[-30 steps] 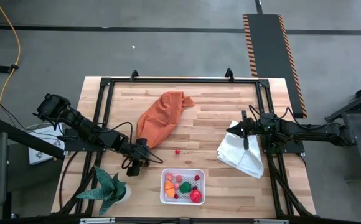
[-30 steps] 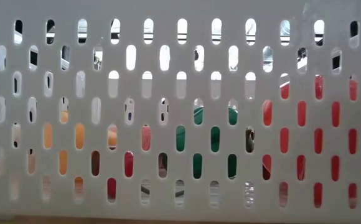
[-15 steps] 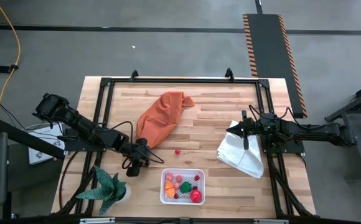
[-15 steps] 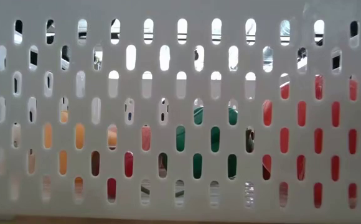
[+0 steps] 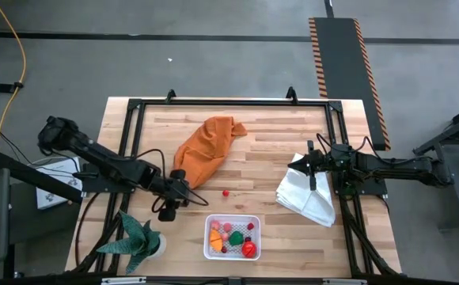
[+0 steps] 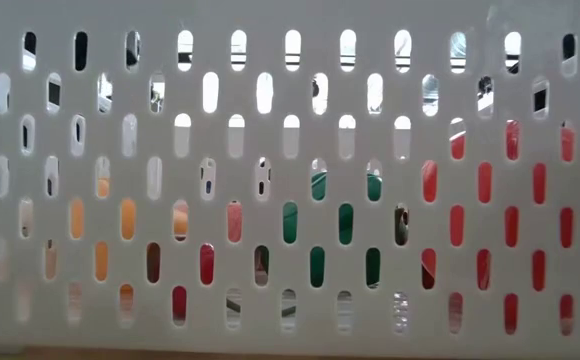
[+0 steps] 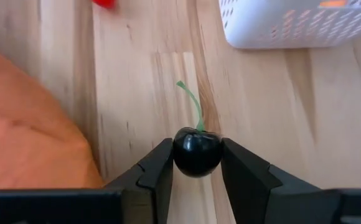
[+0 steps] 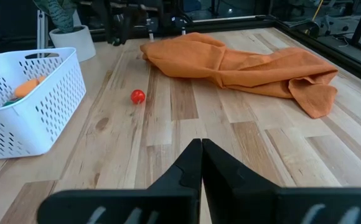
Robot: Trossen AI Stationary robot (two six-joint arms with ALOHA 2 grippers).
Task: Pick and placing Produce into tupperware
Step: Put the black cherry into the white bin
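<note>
Produce in the form of a small dark toy cherry with a thin green stem (image 7: 197, 151) is clamped between the two dark fingers of the left gripper (image 7: 196, 167), just above the wooden table (image 5: 261, 134) between the crumpled orange cloth (image 5: 205, 149) and the small white perforated plastic tupperware (image 5: 231, 237). Orange, green, pink and red toy pieces are seen inside that container near the table's front edge, while one small red round toy piece (image 5: 225, 191) lies alone on the boards between container and cloth. The right gripper (image 8: 201, 163) is held with its fingers pressed together and empty over the folded white cloth (image 5: 309, 192), well apart from the container, and a potted green plant (image 5: 138, 237) stands at the front left corner.
</note>
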